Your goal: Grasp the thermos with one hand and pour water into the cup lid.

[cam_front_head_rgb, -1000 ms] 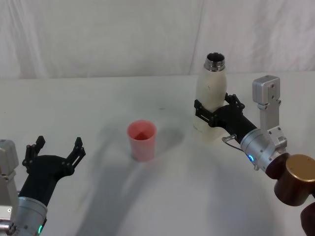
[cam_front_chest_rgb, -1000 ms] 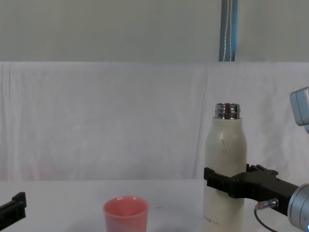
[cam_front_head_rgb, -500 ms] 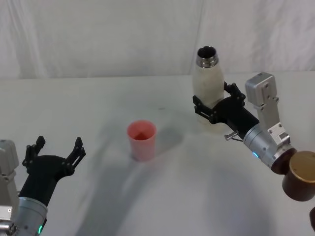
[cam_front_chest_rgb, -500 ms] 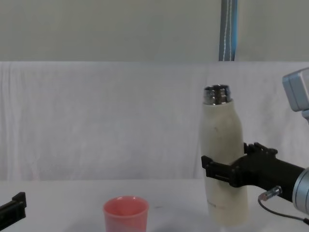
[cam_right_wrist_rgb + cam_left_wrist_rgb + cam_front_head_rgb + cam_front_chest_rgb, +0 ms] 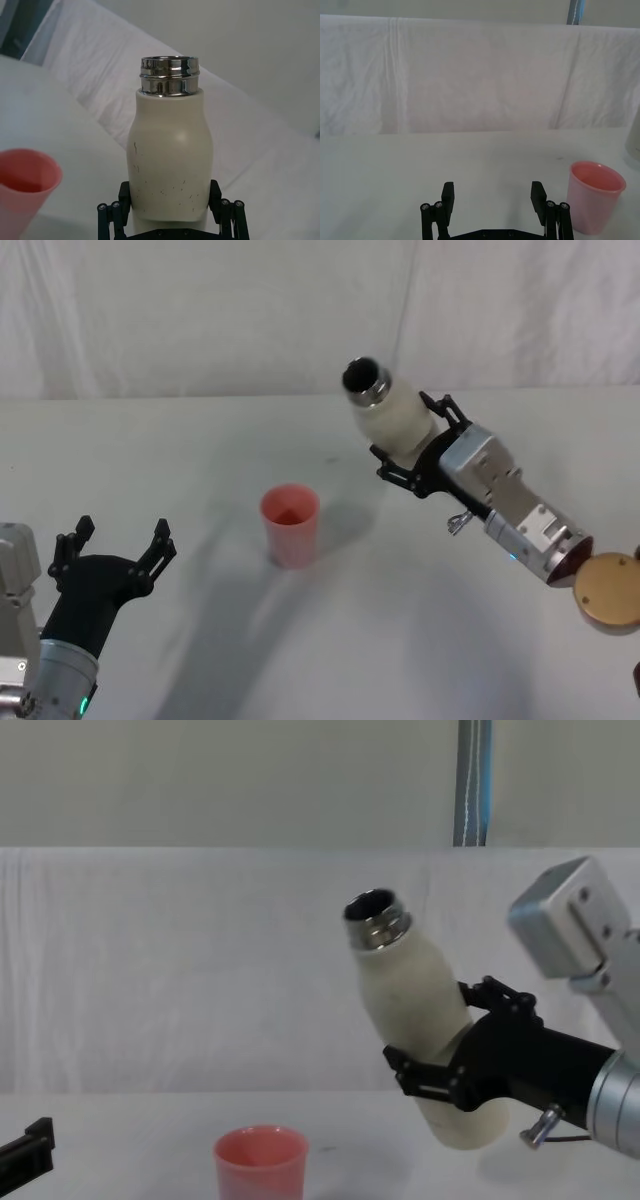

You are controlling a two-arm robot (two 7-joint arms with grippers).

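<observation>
The right tool (image 5: 440, 1070) clamps the thermos (image 5: 418, 1010) low on its body, holding it off the worktop (image 5: 200, 440) and tipped toward the cup lid (image 5: 290, 526), steel neck up and to the cup's right. To pour well, carry the mouth over the pink rim first, then tilt slowly. The left tool (image 5: 112, 552) waits spread wide, near the worktop's front left.

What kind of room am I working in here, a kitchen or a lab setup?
Most likely a lab test bench, not a kitchen: a table draped in white cloth, a white sheet backdrop, and just the thermos in the right claw and the cup lid.
</observation>
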